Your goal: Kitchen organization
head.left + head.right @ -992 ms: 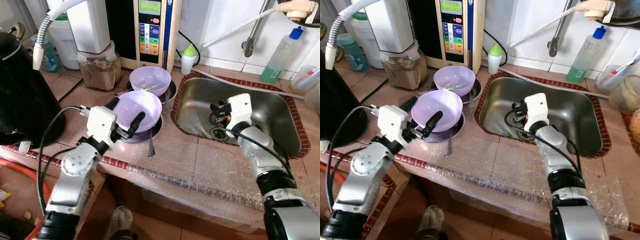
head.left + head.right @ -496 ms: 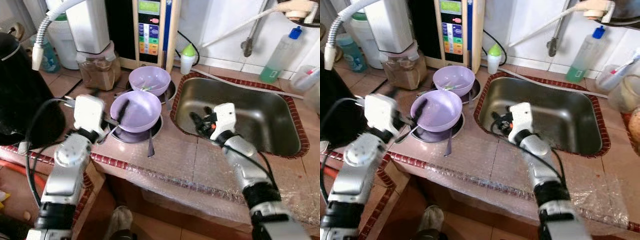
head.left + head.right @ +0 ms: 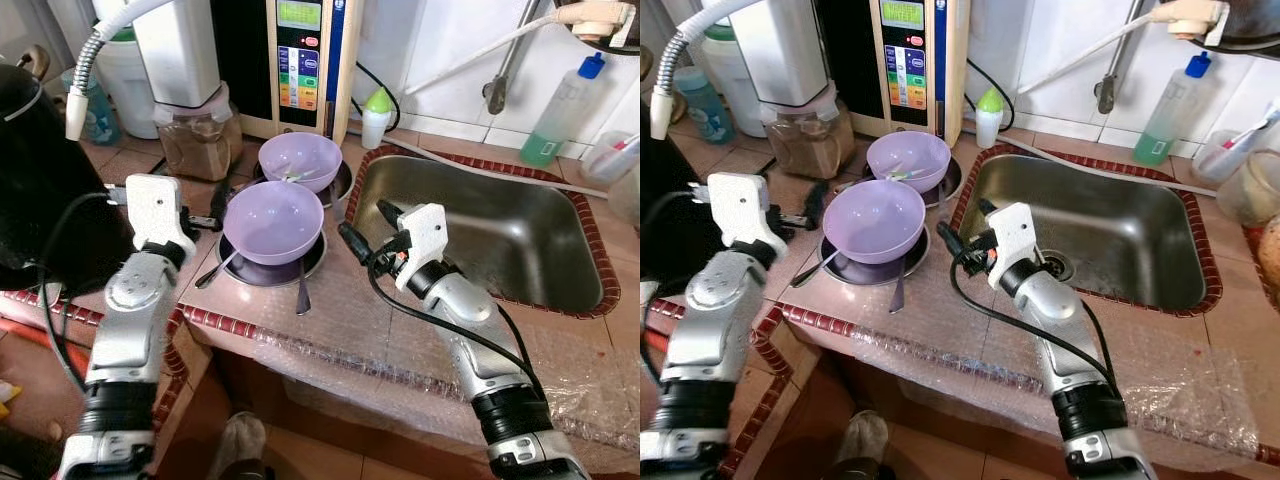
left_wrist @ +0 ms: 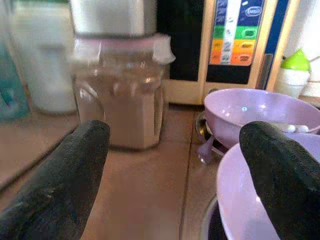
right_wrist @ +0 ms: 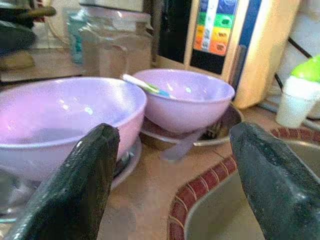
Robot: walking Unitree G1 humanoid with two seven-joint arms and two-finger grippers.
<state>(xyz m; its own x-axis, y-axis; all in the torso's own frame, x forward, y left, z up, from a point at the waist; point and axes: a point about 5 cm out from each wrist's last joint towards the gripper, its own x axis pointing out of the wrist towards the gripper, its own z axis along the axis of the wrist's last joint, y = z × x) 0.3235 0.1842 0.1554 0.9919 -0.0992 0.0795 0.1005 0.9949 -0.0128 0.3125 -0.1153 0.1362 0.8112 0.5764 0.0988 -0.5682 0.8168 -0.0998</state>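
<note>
Two purple bowls stand on steel plates left of the sink. The near bowl (image 3: 272, 220) sits on its plate (image 3: 258, 272); the far bowl (image 3: 300, 160) holds a small green-and-white utensil (image 5: 145, 85). My left gripper (image 3: 213, 208) is open just off the near bowl's left rim, not touching it, and its fingers (image 4: 55, 190) frame the counter and both bowls. My right gripper (image 3: 368, 228) is open over the counter between the near bowl and the sink's edge, pointing at the bowls. Nothing lies between its fingers (image 5: 75, 190).
Spoons (image 3: 302, 290) stick out from under the near bowl. The steel sink (image 3: 480, 230) is on the right. A jar of brown powder (image 3: 195, 140), a water purifier (image 3: 300, 60) and a green-capped bottle (image 3: 376, 118) line the back. A black pot (image 3: 40, 190) stands at the left. Bubble wrap (image 3: 400, 370) covers the counter's front edge.
My left gripper has drawn back off the near bowl's rim to its left. My right gripper has come out of the sink and moved left to the counter beside the bowl.
</note>
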